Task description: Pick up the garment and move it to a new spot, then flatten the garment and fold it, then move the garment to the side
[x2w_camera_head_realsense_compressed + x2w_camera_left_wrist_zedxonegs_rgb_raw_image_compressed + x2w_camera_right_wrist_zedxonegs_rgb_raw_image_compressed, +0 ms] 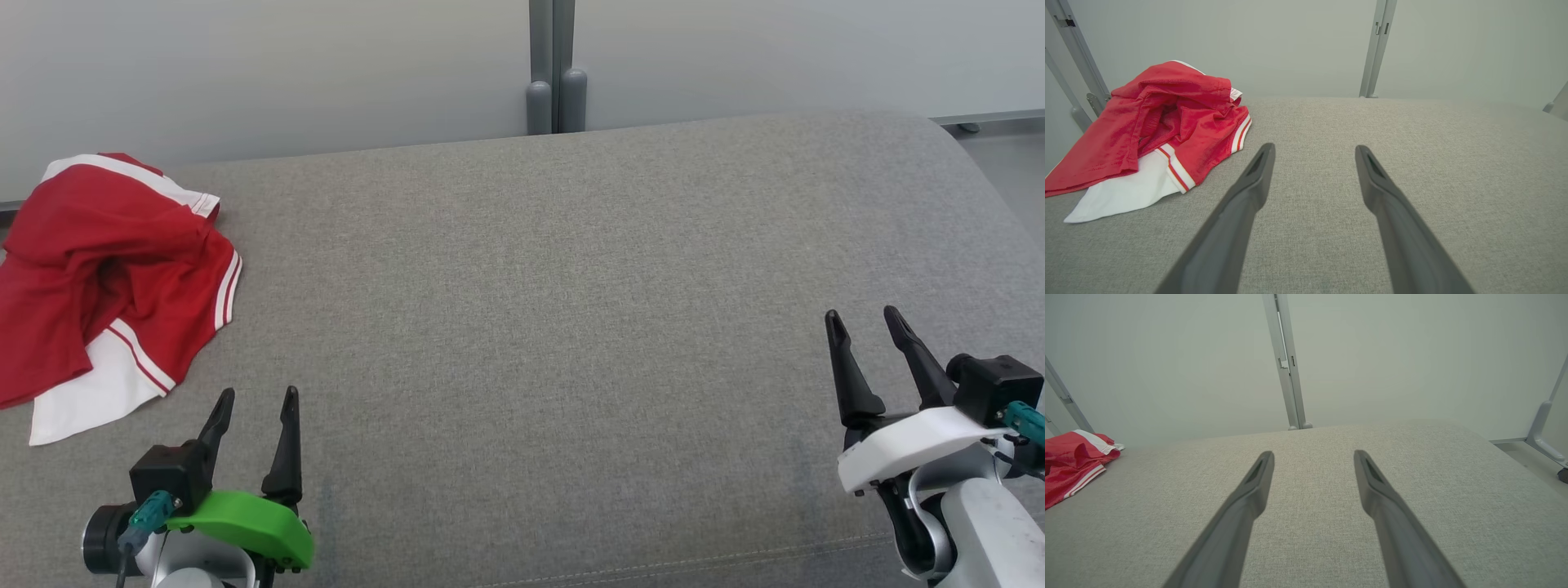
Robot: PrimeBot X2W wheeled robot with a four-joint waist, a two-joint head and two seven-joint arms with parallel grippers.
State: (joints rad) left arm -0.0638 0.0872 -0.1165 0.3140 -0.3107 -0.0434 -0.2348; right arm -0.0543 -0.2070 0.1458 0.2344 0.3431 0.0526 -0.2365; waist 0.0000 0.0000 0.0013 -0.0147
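Observation:
A crumpled red garment (106,269) with white stripes and a white panel lies bunched at the far left of the grey upholstered surface (531,327). In the left wrist view the garment (1159,126) sits up and to the left of the fingers. My left gripper (257,396) hovers at the lower left, just right of and nearer than the garment, open and empty. At the lower right my right gripper (861,314) stands open with nothing between its fingers, far from the cloth. The right wrist view catches the garment (1073,465) at its left edge.
A pale wall with a grey vertical post (555,65) runs behind the surface. The surface's right end curves down toward the floor (1004,155). A metal frame leg with a caster (1545,433) stands off to the right.

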